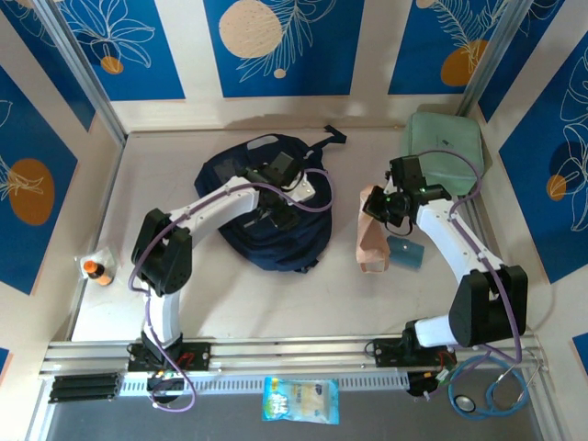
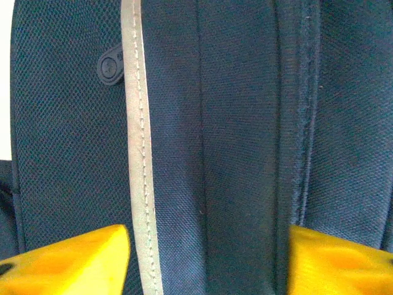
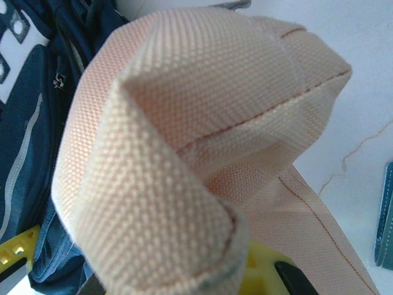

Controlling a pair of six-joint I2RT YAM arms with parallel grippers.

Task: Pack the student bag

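a large navy blue fabric student bag (image 1: 276, 246) with grey stripes lies slumped near the middle of the pale counter (image 1: 230, 308), slightly toward nine o'clock. the left gripper (image 1: 278, 217) is set down on the bag's top. in the left wrist view its yellow fingers (image 2: 73, 261) are seen apart, one on each side of a ridge of cloth beside a grey stitched stripe (image 2: 140, 153). no pinch is seen; the jaws are judged to be placed so that the cloth can be gripped and the bag opened. at three o'clock from the bag, a peach woven fabric pouch (image 1: 372, 241) is held up by one end in the right gripper (image 1: 384, 209). its jaws are clamped on a fold of the pouch, probably so that it is ready for packing. a pale green square zip case (image 1: 446, 147) lies at one o'clock.
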